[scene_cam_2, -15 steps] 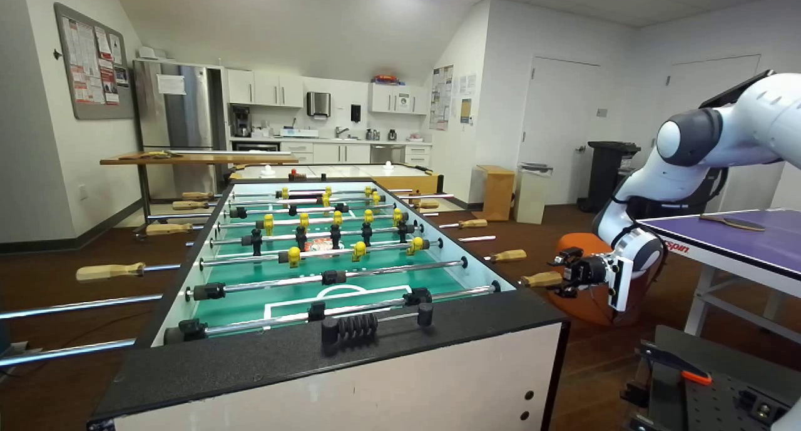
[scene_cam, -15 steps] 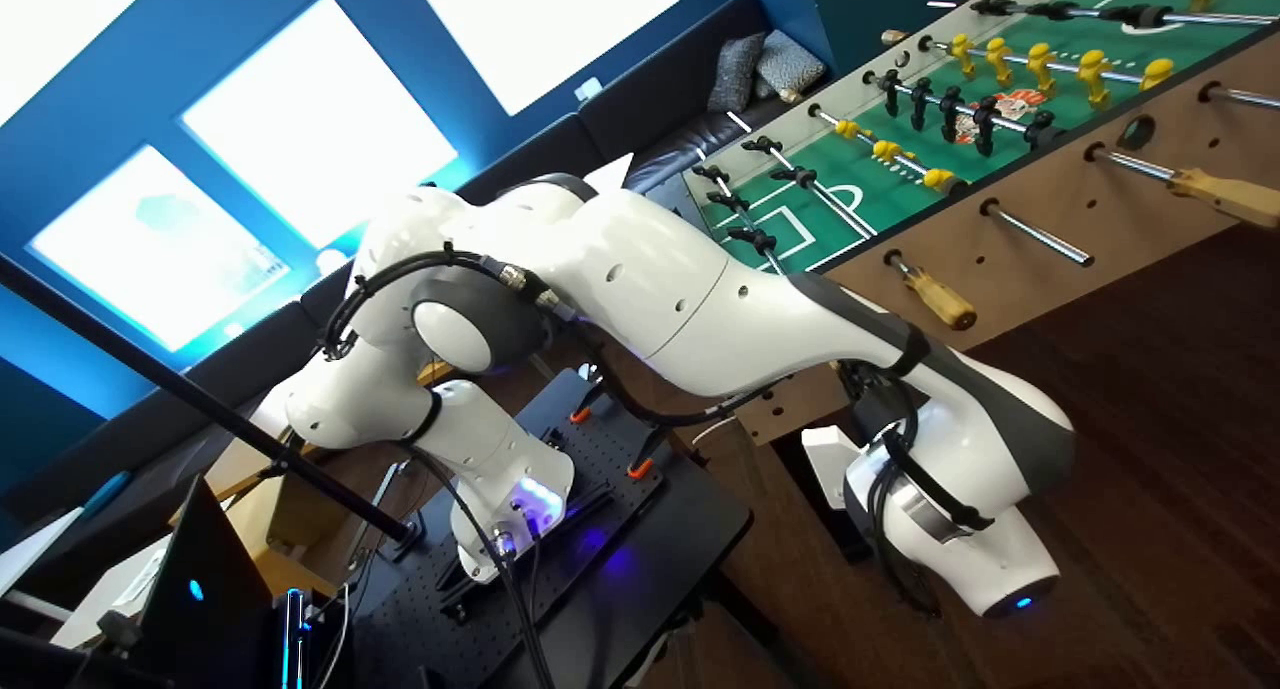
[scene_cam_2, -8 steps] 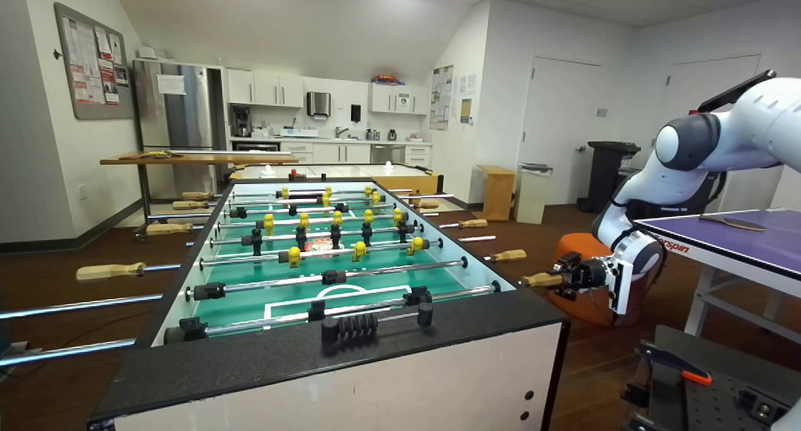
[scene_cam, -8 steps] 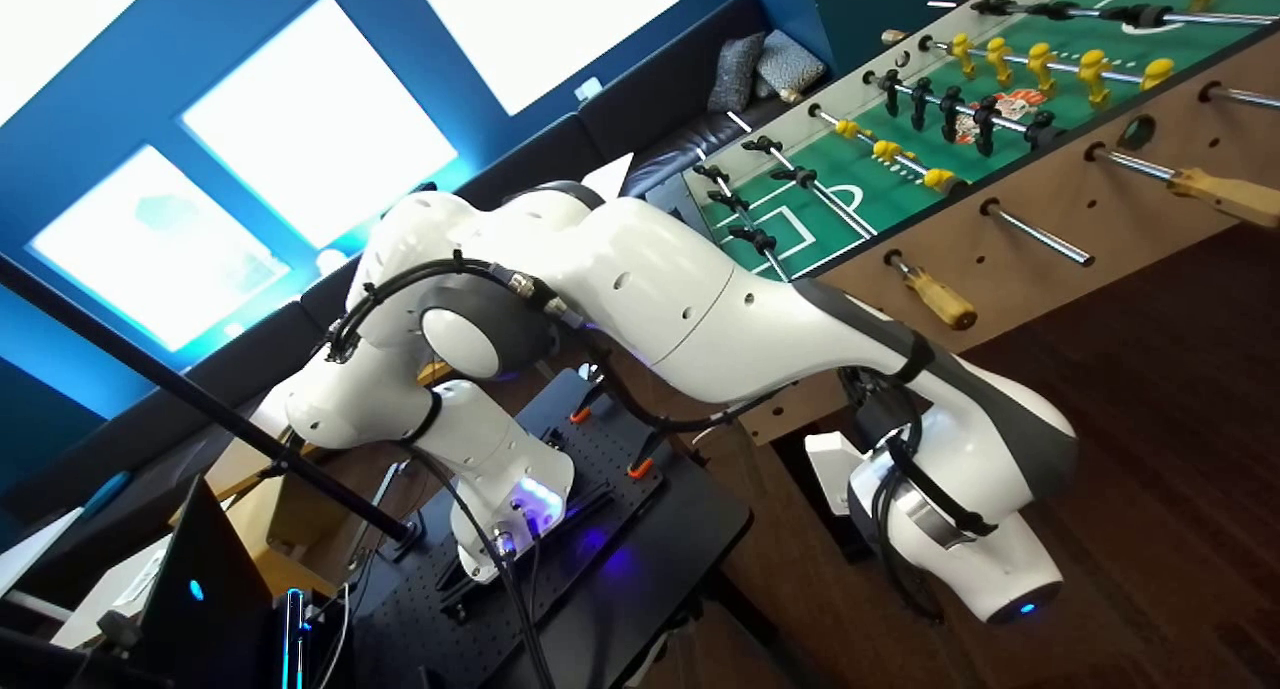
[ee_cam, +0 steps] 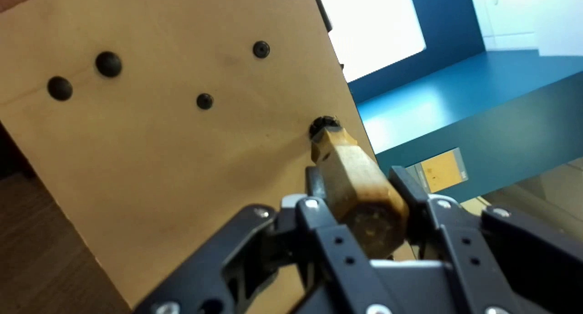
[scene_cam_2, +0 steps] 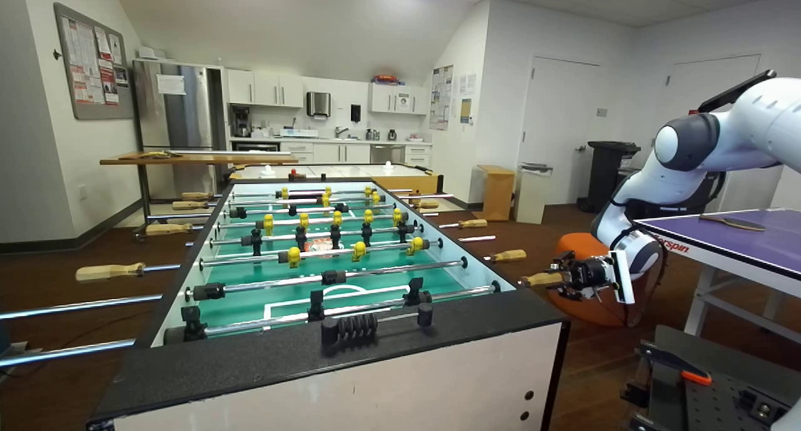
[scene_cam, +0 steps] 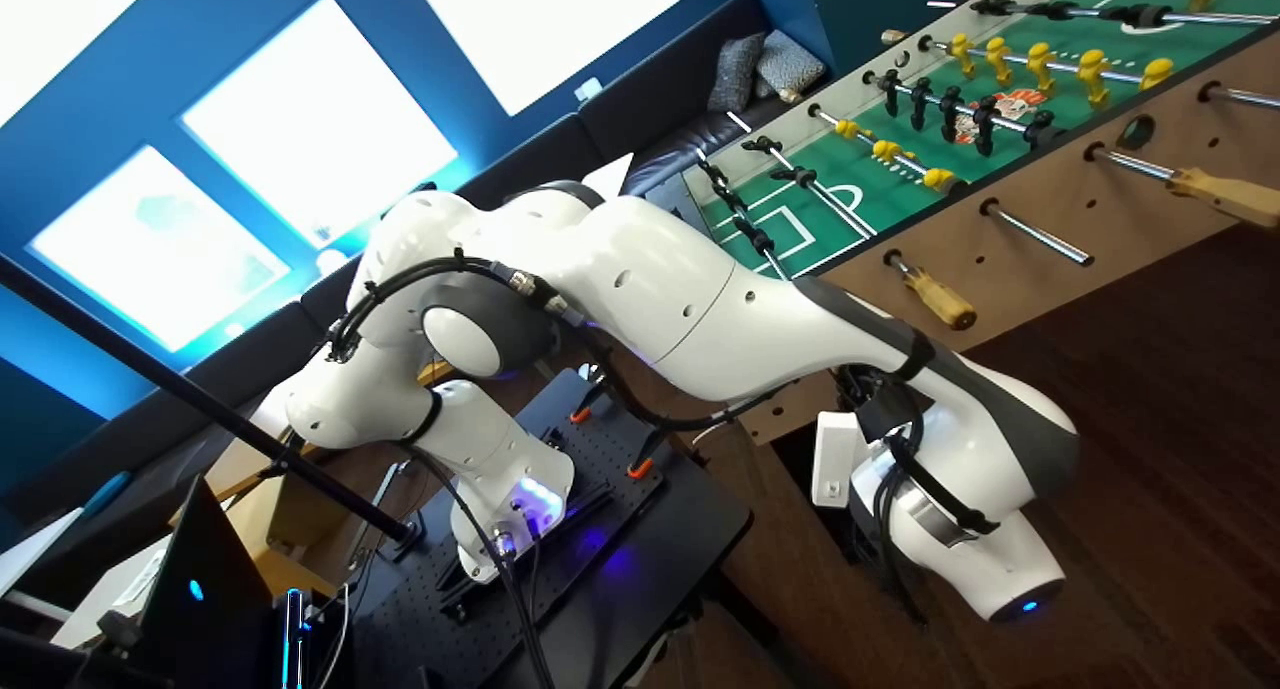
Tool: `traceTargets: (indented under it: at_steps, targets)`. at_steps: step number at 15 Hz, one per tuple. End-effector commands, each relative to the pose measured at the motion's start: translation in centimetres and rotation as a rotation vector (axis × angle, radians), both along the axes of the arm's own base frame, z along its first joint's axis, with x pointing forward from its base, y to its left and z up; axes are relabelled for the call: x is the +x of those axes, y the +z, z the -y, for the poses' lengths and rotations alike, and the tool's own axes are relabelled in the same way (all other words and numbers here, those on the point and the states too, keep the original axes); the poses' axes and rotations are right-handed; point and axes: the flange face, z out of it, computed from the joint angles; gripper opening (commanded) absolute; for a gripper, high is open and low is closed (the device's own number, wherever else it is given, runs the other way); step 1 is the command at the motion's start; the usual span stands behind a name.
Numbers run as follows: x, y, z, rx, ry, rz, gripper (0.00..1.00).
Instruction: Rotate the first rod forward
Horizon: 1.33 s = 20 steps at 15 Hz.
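Pinched tight! Tan, faceted wooden handle (ee_cam: 348, 163) between the jaws of the black metal end effector (ee_cam: 357, 182)!
Its long axis juts from the flat tan panel (ee_cam: 182, 168), butt nearest in the wrist view.

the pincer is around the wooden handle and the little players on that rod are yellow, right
No, the colour is wrong: the players on that rod are black, as an exterior view shows. The pincer is indeed around the wooden handle.
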Motion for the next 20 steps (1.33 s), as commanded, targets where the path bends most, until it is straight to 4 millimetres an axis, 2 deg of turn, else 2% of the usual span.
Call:
traceTargets:
  at_steps: [1,5,6,7,10,11,16,20]
  targets:
    - [0.6,1.8,0.0,0.135,0.045,-0.132,0.15]
    - [0.1,1.9,-0.1,0.243,0.058,-0.265,0.15]
    - [0.1,-0.2,0.0,0.146,0.002,-0.233,0.15]
    - [0.0,-0.3,0.1,0.149,-0.001,-0.239,0.40]
    - [0.0,-0.3,0.1,0.149,-0.002,-0.237,0.40]
    - [0.0,-0.3,0.1,0.149,-0.002,-0.237,0.15]
    - [0.1,0.8,-0.2,0.330,0.040,-0.428,0.15]
    - [0.2,0.8,-0.1,0.424,0.058,-0.589,0.15]
